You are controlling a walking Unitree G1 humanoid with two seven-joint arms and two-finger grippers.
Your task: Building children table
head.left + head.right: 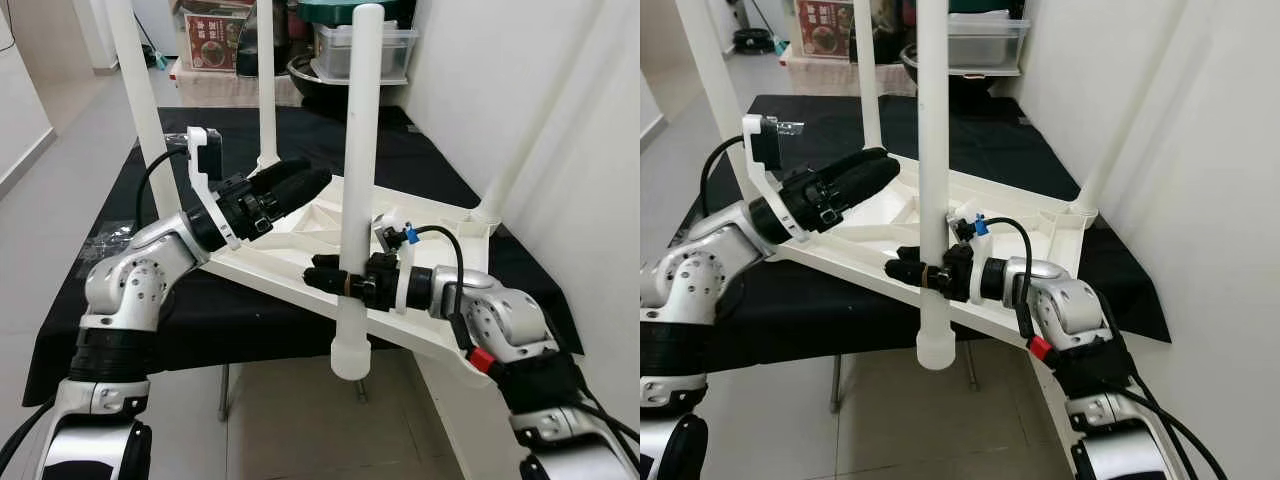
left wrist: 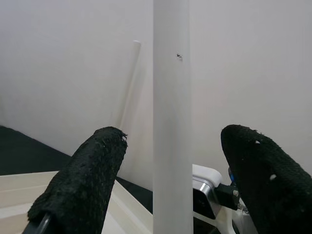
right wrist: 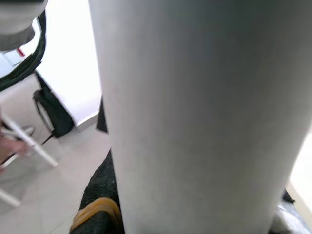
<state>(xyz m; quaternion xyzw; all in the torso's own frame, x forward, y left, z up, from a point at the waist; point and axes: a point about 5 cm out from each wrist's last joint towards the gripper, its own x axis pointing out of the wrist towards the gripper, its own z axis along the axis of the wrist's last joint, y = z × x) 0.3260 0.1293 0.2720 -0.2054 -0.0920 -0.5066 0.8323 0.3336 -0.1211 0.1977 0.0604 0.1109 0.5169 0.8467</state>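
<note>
Leg [image 1: 357, 170] stands upright, gripped low by my right claw [image 1: 345, 281]. My left claw [image 1: 290, 187] gapes open over the upturned tabletop [image 1: 300, 255] on the worktop [image 1: 400, 160].

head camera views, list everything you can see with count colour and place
tabletop: 1, white, upside down and tilted on the black table
fitted legs: 3 in sight, white, rising from the tabletop's corners at far left, far middle and right by the wall
loose leg: 1, white, upright in front of the tabletop's near edge, held near its lower end
black table: 1, black cloth top, under the tabletop
storage boxes: several, clear and red, on a cloth-covered stand beyond the black table
wall: white, on the right
left gripper: black fingers open, above the tabletop, beside the loose leg
right gripper: black fingers shut on the loose leg
</note>
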